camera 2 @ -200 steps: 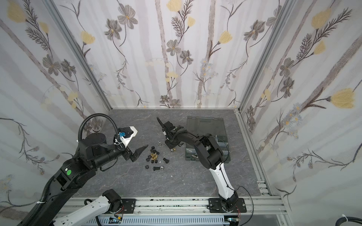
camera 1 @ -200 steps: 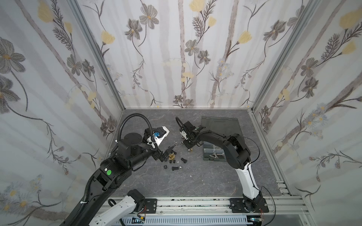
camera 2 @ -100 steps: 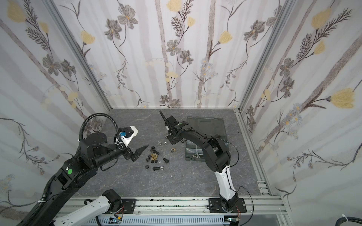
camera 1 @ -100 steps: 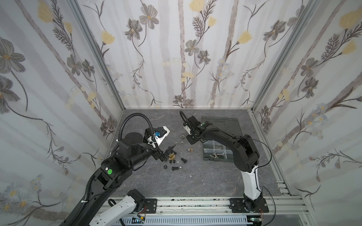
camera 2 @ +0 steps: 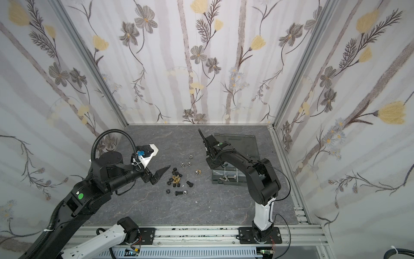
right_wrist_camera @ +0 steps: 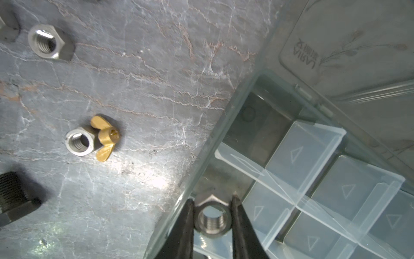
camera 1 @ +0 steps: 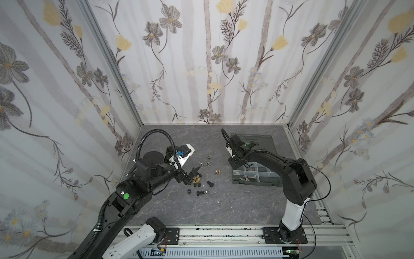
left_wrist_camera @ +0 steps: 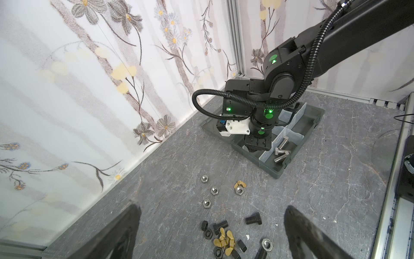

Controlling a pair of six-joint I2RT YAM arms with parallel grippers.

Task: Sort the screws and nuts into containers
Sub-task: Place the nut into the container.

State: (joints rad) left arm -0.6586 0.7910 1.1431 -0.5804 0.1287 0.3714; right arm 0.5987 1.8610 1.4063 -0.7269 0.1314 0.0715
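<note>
My right gripper [right_wrist_camera: 211,201] is shut on a silver hex nut [right_wrist_camera: 212,218], held just inside the left rim of the dark grey organizer box [right_wrist_camera: 224,125], above its containers [right_wrist_camera: 302,148]. In both top views that gripper [camera 1: 234,160] hangs over the box's [camera 1: 255,182] far-left corner. Three silver screws [left_wrist_camera: 281,150] lie in a near compartment. My left gripper [left_wrist_camera: 211,205] stands open and empty above the pile of black nuts, brass wing nuts [left_wrist_camera: 224,240] and black screws [left_wrist_camera: 253,218]. Loose silver nuts [camera 1: 208,163] lie between pile and box.
The box's open lid [camera 1: 262,143] lies flat behind it. A silver nut touching a brass wing nut [right_wrist_camera: 105,136] sits left of the box. A black screw and a silver nut lie nearest the front. Walls enclose the table on three sides.
My right gripper has lifted away from the loose silver nuts and swung right to the box, carrying one nut. The left arm has hardly moved.
</note>
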